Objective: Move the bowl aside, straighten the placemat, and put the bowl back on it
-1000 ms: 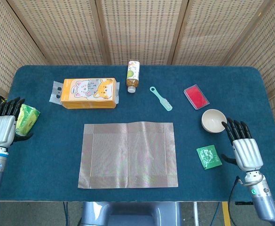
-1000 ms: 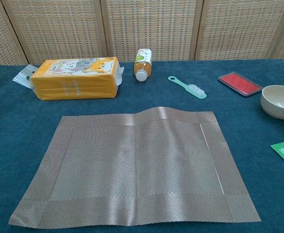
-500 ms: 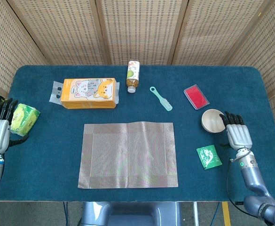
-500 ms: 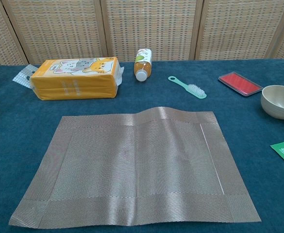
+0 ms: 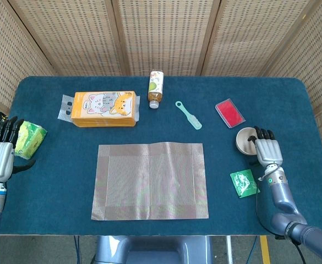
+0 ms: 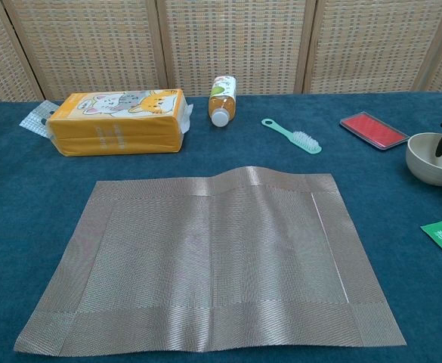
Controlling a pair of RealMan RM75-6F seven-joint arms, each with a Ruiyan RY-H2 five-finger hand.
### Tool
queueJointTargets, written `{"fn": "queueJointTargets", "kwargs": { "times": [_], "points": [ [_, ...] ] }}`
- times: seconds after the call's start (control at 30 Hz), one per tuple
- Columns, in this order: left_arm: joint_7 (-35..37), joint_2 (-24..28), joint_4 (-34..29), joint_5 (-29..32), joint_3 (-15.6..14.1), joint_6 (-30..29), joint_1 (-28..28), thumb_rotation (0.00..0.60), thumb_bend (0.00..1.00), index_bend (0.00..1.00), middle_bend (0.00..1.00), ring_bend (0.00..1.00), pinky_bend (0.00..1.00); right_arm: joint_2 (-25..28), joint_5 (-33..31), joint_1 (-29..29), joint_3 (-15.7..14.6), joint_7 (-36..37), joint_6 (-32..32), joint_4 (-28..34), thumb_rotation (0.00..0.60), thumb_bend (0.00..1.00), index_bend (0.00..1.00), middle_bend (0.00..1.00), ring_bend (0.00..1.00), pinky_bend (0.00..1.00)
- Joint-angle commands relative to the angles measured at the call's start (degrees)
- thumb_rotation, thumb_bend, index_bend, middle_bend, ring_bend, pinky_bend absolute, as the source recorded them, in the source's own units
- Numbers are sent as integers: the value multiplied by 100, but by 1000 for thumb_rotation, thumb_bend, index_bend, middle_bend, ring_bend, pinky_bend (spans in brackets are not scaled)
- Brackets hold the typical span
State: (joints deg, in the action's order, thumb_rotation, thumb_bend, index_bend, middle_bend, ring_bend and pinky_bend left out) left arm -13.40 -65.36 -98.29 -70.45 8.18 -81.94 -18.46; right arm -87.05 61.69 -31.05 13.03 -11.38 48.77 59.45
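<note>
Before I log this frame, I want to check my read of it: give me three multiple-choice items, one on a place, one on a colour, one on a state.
1. Where does the bowl stand?
A. on the placemat
B. on the cloth right of the placemat
C. on the orange pack

2. What colour is the flat case behind the bowl?
A. red
B. yellow
C. white

3. How does the placemat lie?
A. rolled up
B. folded in half
C. spread out, with a ripple at its far edge

Answers:
1 B: the bowl sits off the mat, under the right hand.
2 A: its top is red in both views.
3 C: the chest view shows a raised far edge.
</note>
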Motion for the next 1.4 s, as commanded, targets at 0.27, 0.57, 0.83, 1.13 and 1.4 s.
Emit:
{"fn": "queueJointTargets", "kwargs": {
  "times": [0.27,0.57,0.83,1.13,1.4],
  "points": [
    [-73,-21,-30,-65,10,4,35,600,0,0,0,0,0,-429,112,-114,-24,294,5,-704,600,512,629,0,0,0],
    [-124,-39,-51,-97,37,23,55,600,0,0,0,0,0,-399,393,-96,-84,442,265,-667,600,535,697,0,0,0],
    [-144,-50,-53,-102,58,95,55,600,0,0,0,0,0,339,1280,-29,-192,575,1128,763,600,536,700,0,0,0],
    [-184,-54,-91,-156,38,175,57,600,0,0,0,0,0,1553,2086,-844,-238,-346,388,3210,600,536,699,0,0,0],
    [-268,-66,-82,-120,83,172,69,600,0,0,0,0,0,1095,1814,-1805,-129,-967,-685,3479,600,536,697,0,0,0]
  ]
}}
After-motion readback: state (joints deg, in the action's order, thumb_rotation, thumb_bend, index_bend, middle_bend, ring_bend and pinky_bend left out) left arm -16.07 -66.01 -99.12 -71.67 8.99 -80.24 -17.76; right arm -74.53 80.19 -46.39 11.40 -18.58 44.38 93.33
